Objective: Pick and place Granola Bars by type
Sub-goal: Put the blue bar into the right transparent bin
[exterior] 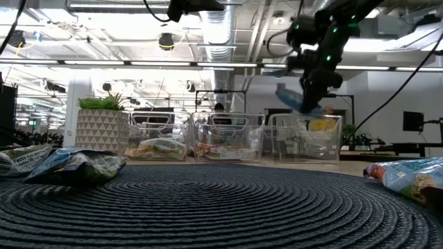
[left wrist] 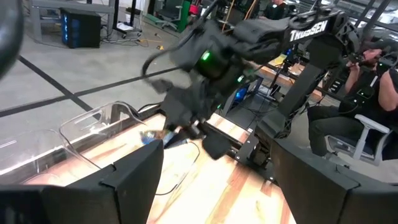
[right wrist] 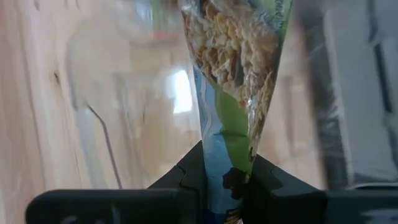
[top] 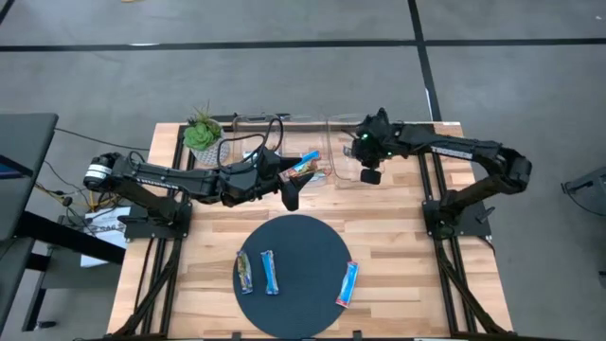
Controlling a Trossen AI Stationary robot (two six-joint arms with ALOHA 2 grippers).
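Note:
My right gripper (right wrist: 227,180) is shut on a granola bar (right wrist: 239,68) whose wrapper shows a granola print with green and blue. It holds the bar over the rightmost clear bin (exterior: 304,138), at the table's far side (top: 369,173). My left gripper (top: 289,194) hovers open and empty near the bins, left of the right gripper. Three more bars lie flat on the dark round mat (top: 294,237): a dark multicoloured one (top: 245,272) and two blue ones (top: 270,273), (top: 347,284). A blue-and-orange bar (top: 305,166) lies in the middle bin. My right gripper pinches one end of the bar (right wrist: 227,163) between its two fingers. The fingers slant down from above. The rest of the bar reaches out beyond the fingertips, and its blue wrapper (exterior: 294,100) hangs tilted, clear of the bin below.
A row of clear bins (exterior: 225,138) stands along the table's far edge, with wrapped bars lying in them. A potted plant (top: 202,135) stands at the far left. Bare wood lies to the left and right of the mat.

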